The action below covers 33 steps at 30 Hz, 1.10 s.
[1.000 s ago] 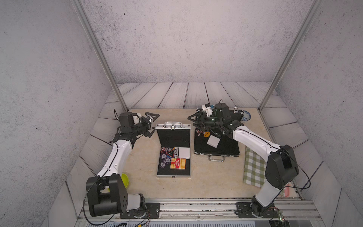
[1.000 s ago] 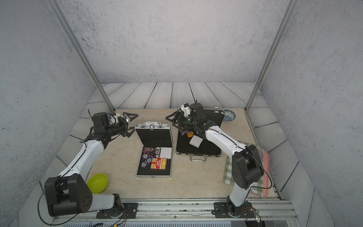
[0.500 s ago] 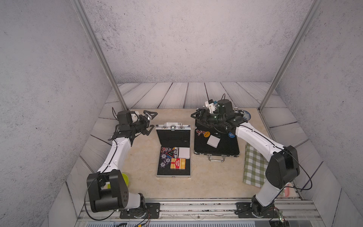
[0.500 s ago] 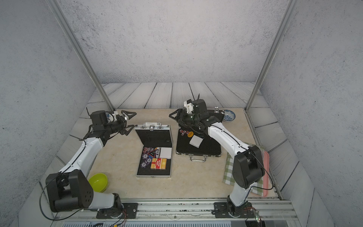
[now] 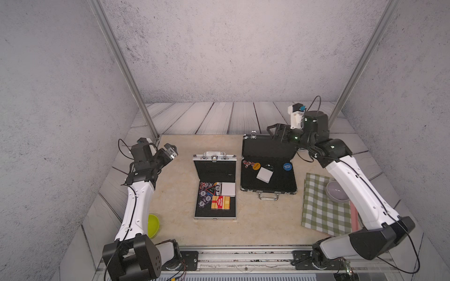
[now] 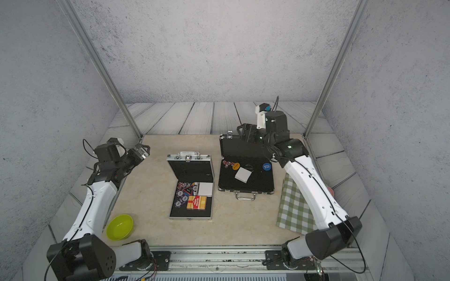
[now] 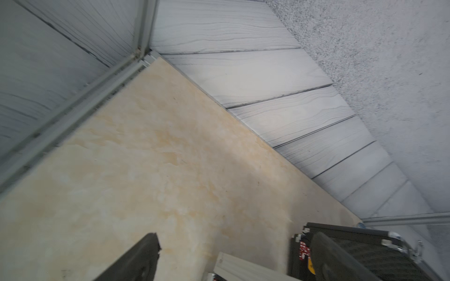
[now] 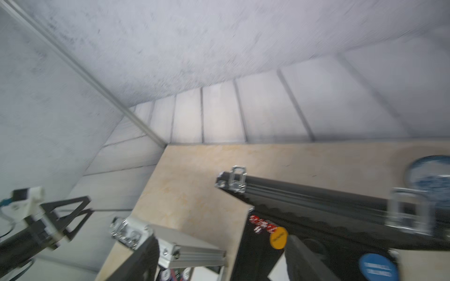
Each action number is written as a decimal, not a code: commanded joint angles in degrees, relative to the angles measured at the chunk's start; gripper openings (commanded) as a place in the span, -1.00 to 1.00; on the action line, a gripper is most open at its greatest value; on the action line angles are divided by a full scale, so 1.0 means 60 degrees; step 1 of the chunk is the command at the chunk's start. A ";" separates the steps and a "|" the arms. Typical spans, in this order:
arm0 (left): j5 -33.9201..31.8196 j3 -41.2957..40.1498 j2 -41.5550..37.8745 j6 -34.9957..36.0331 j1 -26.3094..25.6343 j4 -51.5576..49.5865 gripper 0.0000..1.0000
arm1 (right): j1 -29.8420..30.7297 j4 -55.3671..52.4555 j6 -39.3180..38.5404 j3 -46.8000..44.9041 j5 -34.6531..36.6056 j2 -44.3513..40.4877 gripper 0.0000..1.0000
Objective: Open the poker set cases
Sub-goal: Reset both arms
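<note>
The silver case (image 5: 214,157) has a bright metal rim and black lining, and holds a red-and-yellow card box (image 5: 220,203), a plain white pack (image 5: 228,189) and dark chips (image 5: 205,195) with white edge marks. The black case (image 5: 267,187) is black in rim and lining, carrying red dice (image 5: 247,163), an orange disc (image 5: 256,166), a blue disc (image 5: 287,167) and a white pad (image 5: 264,174). The tabletop (image 5: 175,194) is marbled beige, the cloth (image 5: 321,214) green-and-white check, the bowl (image 6: 120,226) lime green.
</note>
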 commanded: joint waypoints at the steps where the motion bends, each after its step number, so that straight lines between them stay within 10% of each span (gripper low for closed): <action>1: -0.1614 -0.0957 -0.0273 0.1576 0.0068 0.0845 0.99 | -0.0584 0.0087 -0.1747 -0.1403 0.3397 -0.1441 0.69; 7: -0.2053 -0.3411 -0.0421 0.2406 0.0088 0.4447 0.99 | -0.2845 0.3146 -0.1964 -0.5940 0.5388 -0.2507 0.76; 16: -0.2833 -0.5583 -0.1385 0.2716 0.0042 0.6383 0.99 | -0.3682 0.8455 -0.2284 -1.0472 0.4876 -0.1609 0.76; 33: 0.1076 -0.5466 0.1651 0.3824 -0.0028 0.8479 0.96 | -0.3697 1.0923 -0.3122 -1.1707 0.1849 -0.0568 0.76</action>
